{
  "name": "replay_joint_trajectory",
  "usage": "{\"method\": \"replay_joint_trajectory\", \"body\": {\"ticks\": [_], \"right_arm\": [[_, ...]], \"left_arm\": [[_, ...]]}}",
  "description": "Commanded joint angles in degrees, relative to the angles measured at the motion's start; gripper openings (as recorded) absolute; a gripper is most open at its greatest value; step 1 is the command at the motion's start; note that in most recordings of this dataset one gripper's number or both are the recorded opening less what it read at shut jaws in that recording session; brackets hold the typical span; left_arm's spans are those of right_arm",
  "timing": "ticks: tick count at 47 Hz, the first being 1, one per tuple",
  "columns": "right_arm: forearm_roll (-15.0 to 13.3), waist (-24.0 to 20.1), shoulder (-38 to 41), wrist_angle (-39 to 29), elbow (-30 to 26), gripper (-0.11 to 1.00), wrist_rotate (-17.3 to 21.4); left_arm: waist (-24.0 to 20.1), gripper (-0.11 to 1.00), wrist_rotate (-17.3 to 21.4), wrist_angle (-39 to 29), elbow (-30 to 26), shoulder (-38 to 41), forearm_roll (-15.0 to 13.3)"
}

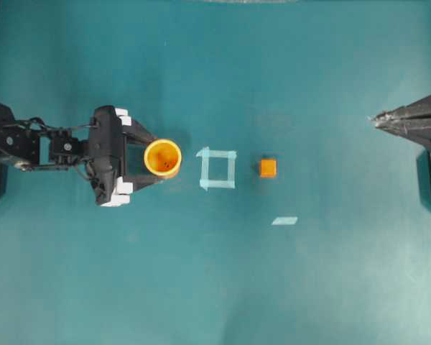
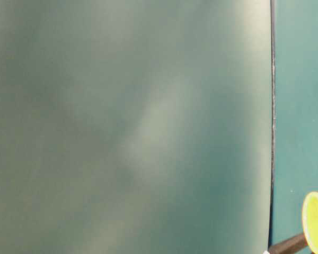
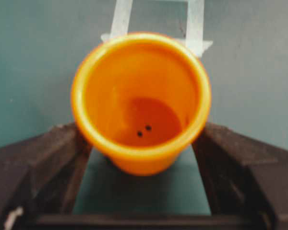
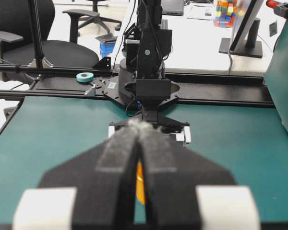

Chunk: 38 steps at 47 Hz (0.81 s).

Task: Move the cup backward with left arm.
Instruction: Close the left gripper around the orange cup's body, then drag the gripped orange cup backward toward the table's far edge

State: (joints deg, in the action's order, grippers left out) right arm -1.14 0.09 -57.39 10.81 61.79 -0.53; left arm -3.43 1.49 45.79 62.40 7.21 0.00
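One cup (image 1: 162, 157) between spread left gripper (image 1: 145, 159) prongs; one cube (image 1: 268, 168); right gripper (image 1: 377, 119) pinched together

In the overhead view, the small round orange-yellow plastic cup (image 1: 162, 158) stands upright on the teal-covered surface (image 1: 215, 287), left of centre, between the two spread prongs of the black left gripper (image 1: 156, 157), which reaches in from the left edge. Just right of the cup lies the pale-blue tape square outline (image 1: 218, 168), and right of that, apart from it, the small orange cube (image 1: 268, 168). A short pale tape strip (image 1: 284, 221) lies below and right of the cube. The black right gripper (image 1: 377, 119) sits at the far right edge, well apart from everything.
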Motion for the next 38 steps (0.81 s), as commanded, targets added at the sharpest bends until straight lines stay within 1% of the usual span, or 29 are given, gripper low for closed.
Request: {"method": "replay_joint_trajectory", "body": {"ticks": [1,12,19,24,38], "right_arm": [[0.0,0.09,0.09,0.26,-2.02,-0.01,0.09],[0.0,0.09,0.09,0.09,-2.02,-0.01,0.09],[0.0,0.09,0.09,-0.35,-2.11,0.0,0.09],[0.0,0.09,-0.09,-0.79,-2.11,-0.01,0.09],[0.0,0.09,-0.18,-1.14,-2.29,0.0,0.09]], "left_arm": [[-0.09,0.75,0.09,0.62,-1.49,-0.26,0.0],[-0.09,0.75,0.09,0.7,-3.08,0.7,0.0],[0.0,0.7,0.62,0.7,-3.08,0.97,0.18],[0.09,0.63,0.88,0.7,-3.08,0.97,0.18],[-0.18,0.63,1.05,4.22,-3.16,0.88,0.18]]}}
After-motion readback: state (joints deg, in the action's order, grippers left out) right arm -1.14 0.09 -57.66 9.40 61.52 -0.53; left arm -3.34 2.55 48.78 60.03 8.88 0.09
